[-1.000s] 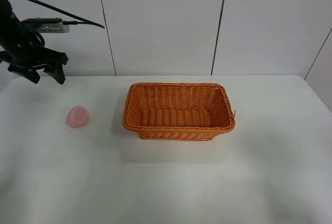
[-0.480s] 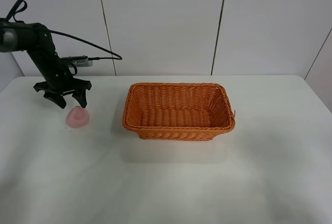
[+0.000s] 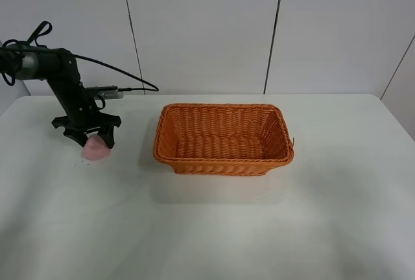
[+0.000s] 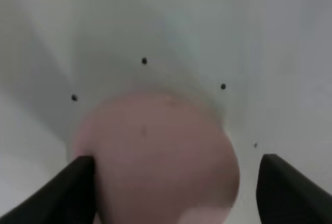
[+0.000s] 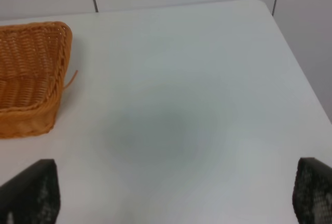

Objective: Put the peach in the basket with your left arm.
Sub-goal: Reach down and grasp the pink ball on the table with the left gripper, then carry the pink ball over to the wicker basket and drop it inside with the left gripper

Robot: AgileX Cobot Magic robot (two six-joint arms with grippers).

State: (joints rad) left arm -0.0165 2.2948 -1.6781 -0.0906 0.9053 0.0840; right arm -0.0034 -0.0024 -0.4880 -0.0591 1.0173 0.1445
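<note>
Spread wide, the left gripper (image 3: 96, 139) straddles the peach (image 3: 97, 152).
The peach sits on the white table (image 3: 207, 228), well apart from the basket (image 3: 224, 139). One finger (image 4: 72, 187) looks nearer than the other, so an uneven squeeze could push the smooth fruit out sideways.

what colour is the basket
The basket is orange woven wicker, clearest in the exterior high view.

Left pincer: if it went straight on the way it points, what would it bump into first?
The peach. The left pincer points down over it, open, with a finger on each side. Under the peach is only the white table. I cannot tell whether the fingers touch the peach yet.
</note>
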